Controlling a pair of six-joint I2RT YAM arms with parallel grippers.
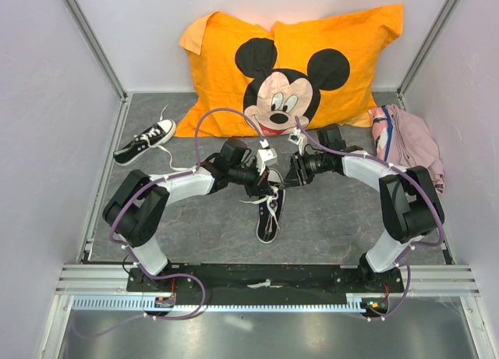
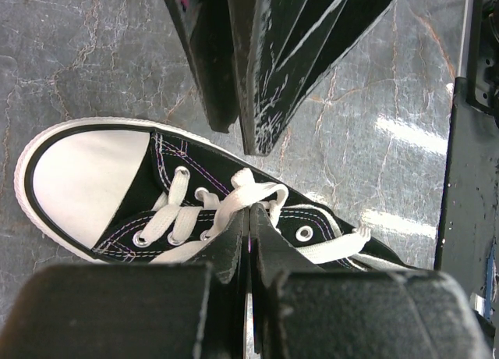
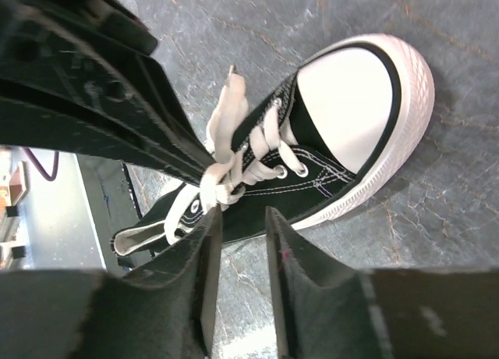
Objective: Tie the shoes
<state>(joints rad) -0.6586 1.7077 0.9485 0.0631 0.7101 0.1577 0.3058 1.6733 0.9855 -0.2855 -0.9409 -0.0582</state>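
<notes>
My fingers (image 2: 224, 252) are scuffed black. The shoe (image 2: 187, 160) under them is black canvas with a white toe cap, sole and laces (image 2: 234, 201), on a grey marbled tabletop (image 2: 78, 62). Behind is an orange Mickey Mouse pillow (image 1: 226, 47).

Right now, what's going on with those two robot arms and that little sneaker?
The robot is working on the white lace of the black sneaker in the middle of the table. The left gripper is shut, pinching the lace above the eyelets. The right gripper hovers close beside it with its jaws apart and nothing between them. The lace looks bunched, not tied into a finished bow. A second sneaker lies off at the far left, near the orange pillow.
</notes>
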